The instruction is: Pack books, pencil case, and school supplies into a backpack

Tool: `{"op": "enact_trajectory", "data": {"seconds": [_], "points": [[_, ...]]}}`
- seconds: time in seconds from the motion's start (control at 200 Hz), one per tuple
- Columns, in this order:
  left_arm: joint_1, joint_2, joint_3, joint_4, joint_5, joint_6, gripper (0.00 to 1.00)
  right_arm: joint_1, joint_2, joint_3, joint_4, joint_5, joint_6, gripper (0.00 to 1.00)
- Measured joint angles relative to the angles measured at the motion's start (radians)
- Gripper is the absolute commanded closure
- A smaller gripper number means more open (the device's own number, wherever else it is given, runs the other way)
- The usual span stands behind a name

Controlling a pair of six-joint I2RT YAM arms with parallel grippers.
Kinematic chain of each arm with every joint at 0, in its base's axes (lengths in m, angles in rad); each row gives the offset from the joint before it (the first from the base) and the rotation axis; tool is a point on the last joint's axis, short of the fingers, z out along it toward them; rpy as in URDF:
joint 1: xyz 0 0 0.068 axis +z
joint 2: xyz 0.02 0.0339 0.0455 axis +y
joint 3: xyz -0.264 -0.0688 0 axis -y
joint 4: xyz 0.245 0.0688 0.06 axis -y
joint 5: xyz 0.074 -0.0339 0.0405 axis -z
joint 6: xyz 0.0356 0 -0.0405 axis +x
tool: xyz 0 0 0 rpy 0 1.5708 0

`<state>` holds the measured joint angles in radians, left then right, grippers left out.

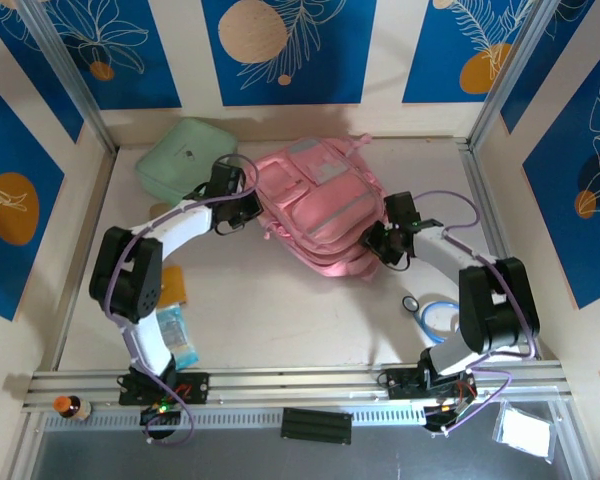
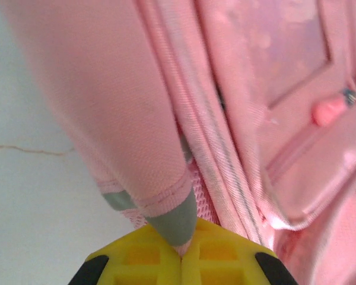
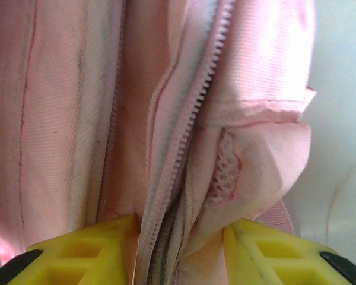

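The pink backpack (image 1: 315, 205) lies flat in the middle of the table. My left gripper (image 1: 242, 207) is at its left edge. In the left wrist view the left gripper (image 2: 181, 252) is shut on a grey-green trimmed flap (image 2: 172, 222) of the backpack (image 2: 255, 89). My right gripper (image 1: 382, 240) is at the bag's lower right edge. In the right wrist view the right gripper (image 3: 181, 237) has its yellow fingers (image 3: 83, 249) pressed on either side of a bunched fold of the backpack (image 3: 53, 119) that carries a zipper (image 3: 193, 113).
A mint-green square case (image 1: 180, 155) sits at the back left. An orange-brown flat item (image 1: 172, 285) and a light blue packet (image 1: 177, 338) lie by the left arm. A small ring (image 1: 410, 303) and a blue loop (image 1: 440, 318) lie near the right arm's base.
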<state>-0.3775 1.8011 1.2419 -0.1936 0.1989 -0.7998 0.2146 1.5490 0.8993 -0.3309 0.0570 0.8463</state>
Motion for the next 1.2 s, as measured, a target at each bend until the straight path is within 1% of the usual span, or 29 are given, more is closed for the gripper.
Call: {"op": "enact_trajectory", "data": {"seconds": [0.13, 0.225, 0.31, 0.42, 0.515, 0.61, 0.675, 0.72, 0.8, 0.885, 0.965, 1.055, 1.125, 1.2], "points": [[-0.015, -0.033, -0.036, 0.000, 0.034, -0.017, 1.00, -0.060, 0.100, 0.092, 0.085, 0.003, -0.076, 0.57], [-0.032, -0.033, -0.047, -0.001, 0.057, -0.031, 1.00, -0.089, 0.155, 0.143, 0.130, 0.007, -0.133, 0.52], [-0.046, -0.033, -0.049, -0.001, 0.069, -0.039, 1.00, -0.111, 0.164, 0.154, 0.143, 0.009, -0.166, 0.45], [-0.053, -0.032, -0.049, 0.002, 0.090, -0.057, 1.00, -0.134, 0.135, 0.153, 0.124, 0.024, -0.187, 0.37], [-0.056, -0.031, -0.049, 0.015, 0.103, -0.076, 1.00, -0.137, 0.057, 0.146, 0.074, 0.048, -0.209, 0.36], [-0.058, -0.030, -0.050, 0.030, 0.113, -0.095, 1.00, -0.117, -0.051, 0.135, 0.021, 0.077, -0.223, 0.37], [-0.060, -0.030, -0.052, 0.044, 0.116, -0.111, 1.00, -0.076, -0.115, 0.125, -0.006, 0.098, -0.231, 0.38], [-0.062, -0.030, -0.056, 0.054, 0.117, -0.120, 1.00, -0.030, -0.149, 0.116, -0.024, 0.108, -0.236, 0.40], [-0.065, -0.027, -0.061, 0.072, 0.119, -0.135, 1.00, 0.087, -0.178, 0.098, -0.050, 0.131, -0.234, 0.44], [-0.068, -0.024, -0.063, 0.083, 0.123, -0.143, 1.00, 0.219, -0.171, 0.089, -0.069, 0.148, -0.222, 0.48], [-0.068, -0.024, -0.064, 0.090, 0.125, -0.146, 1.00, 0.354, -0.139, 0.091, -0.072, 0.179, -0.214, 0.52], [-0.068, -0.024, -0.070, 0.098, 0.127, -0.151, 1.00, 0.475, -0.067, 0.119, -0.075, 0.213, -0.213, 0.58], [-0.069, -0.024, -0.076, 0.101, 0.127, -0.154, 1.00, 0.537, 0.008, 0.165, -0.074, 0.237, -0.215, 0.61], [-0.069, -0.024, -0.079, 0.104, 0.127, -0.158, 1.00, 0.572, 0.083, 0.221, -0.073, 0.262, -0.210, 0.65]]}}
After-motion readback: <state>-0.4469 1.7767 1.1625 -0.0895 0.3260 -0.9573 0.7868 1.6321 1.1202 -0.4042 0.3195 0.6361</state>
